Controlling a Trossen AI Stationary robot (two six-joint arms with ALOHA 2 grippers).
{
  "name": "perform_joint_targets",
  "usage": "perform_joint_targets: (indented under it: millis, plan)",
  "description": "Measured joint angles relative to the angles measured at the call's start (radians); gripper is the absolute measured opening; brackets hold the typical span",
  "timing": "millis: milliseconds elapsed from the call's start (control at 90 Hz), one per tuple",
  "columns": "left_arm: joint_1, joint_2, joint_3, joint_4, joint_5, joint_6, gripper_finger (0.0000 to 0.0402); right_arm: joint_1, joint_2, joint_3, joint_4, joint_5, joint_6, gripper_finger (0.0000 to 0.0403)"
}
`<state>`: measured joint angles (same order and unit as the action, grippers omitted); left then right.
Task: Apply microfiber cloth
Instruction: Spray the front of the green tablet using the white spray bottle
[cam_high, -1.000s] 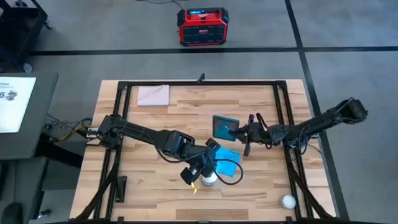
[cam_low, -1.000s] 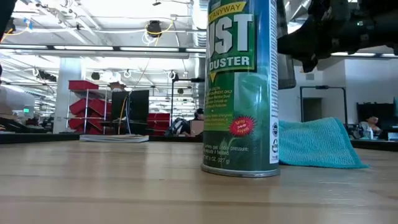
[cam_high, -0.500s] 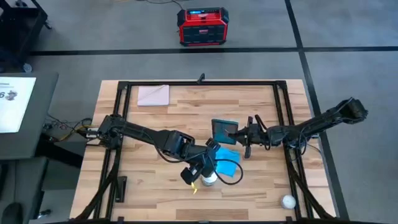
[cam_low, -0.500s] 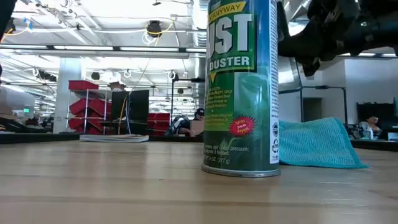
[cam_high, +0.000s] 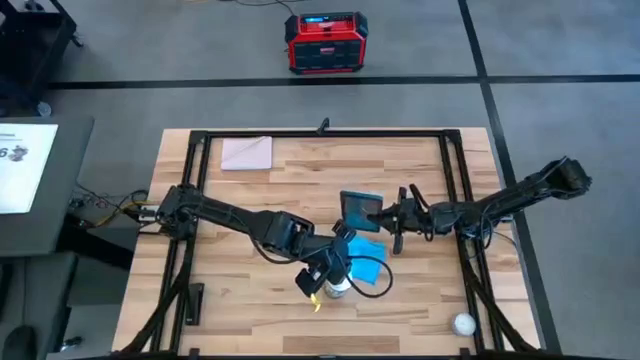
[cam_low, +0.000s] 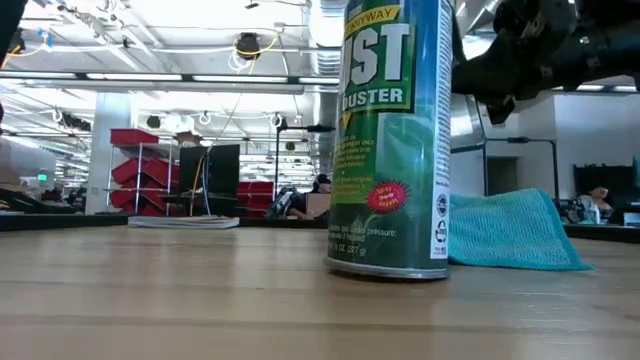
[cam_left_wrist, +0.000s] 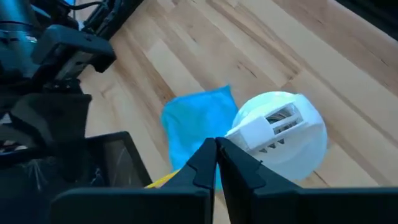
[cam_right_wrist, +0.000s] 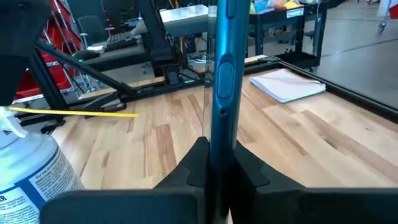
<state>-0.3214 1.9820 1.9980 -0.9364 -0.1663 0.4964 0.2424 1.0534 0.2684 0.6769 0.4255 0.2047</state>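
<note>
The sky-blue microfiber cloth (cam_high: 366, 266) (cam_low: 512, 232) lies bunched on the table near the centre, and no gripper touches it. Just in front of it stands a green duster can (cam_low: 395, 140) with a white spray head (cam_left_wrist: 281, 132) and a yellow straw (cam_right_wrist: 74, 113). My left gripper (cam_high: 325, 280) (cam_left_wrist: 216, 146) is shut beside that spray head. My right gripper (cam_high: 381, 213) (cam_right_wrist: 211, 165) is shut on the dark teal device (cam_high: 357, 209), above the table behind the cloth. My left gripper's shut fingertips (cam_left_wrist: 208, 152) lie against the side of the can's white spray head (cam_left_wrist: 239, 132), coming slantwise from the table's far left. The can stands on the table. My right gripper pinches the device's right-hand edge (cam_right_wrist: 217, 134) between its two fingers, level from the table's right. The device stands on edge, lifted clear of the table.
A pale grey-beige sheet (cam_high: 247, 152) lies at the far left of the table. A white ball (cam_high: 462, 323) rests at the near right corner. Black frame rails (cam_high: 200, 190) run along the table's sides. A red and black box (cam_high: 323, 42) stands on the floor beyond.
My right gripper has carried the device a little toward the table's left and turned it slightly. My left gripper has edged toward the can. The can has shifted a little sideways and tipped slightly.
</note>
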Motion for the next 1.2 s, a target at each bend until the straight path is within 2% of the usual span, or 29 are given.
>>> perform_joint_targets:
  millis: [500, 700, 1067, 1200]
  plan:
    - [0.0, -0.001, 0.0, 0.009, -0.011, 0.003, 0.0, 0.0, 0.0, 0.0, 0.004, 0.001, -0.005, 0.0012]
    - [0.0, -0.003, 0.0, 0.008, -0.064, 0.015, 0.0, 0.0, 0.0, 0.0, 0.005, 0.003, -0.007, 0.0012]
    - [-0.002, -0.003, 0.0, 0.003, -0.084, 0.014, 0.0, 0.0, 0.0, 0.0, 0.005, 0.004, -0.012, 0.0012]
    - [-0.003, -0.011, 0.0, -0.006, -0.136, 0.017, 0.0, 0.0, 0.0, 0.0, 0.005, 0.004, -0.014, 0.0012]
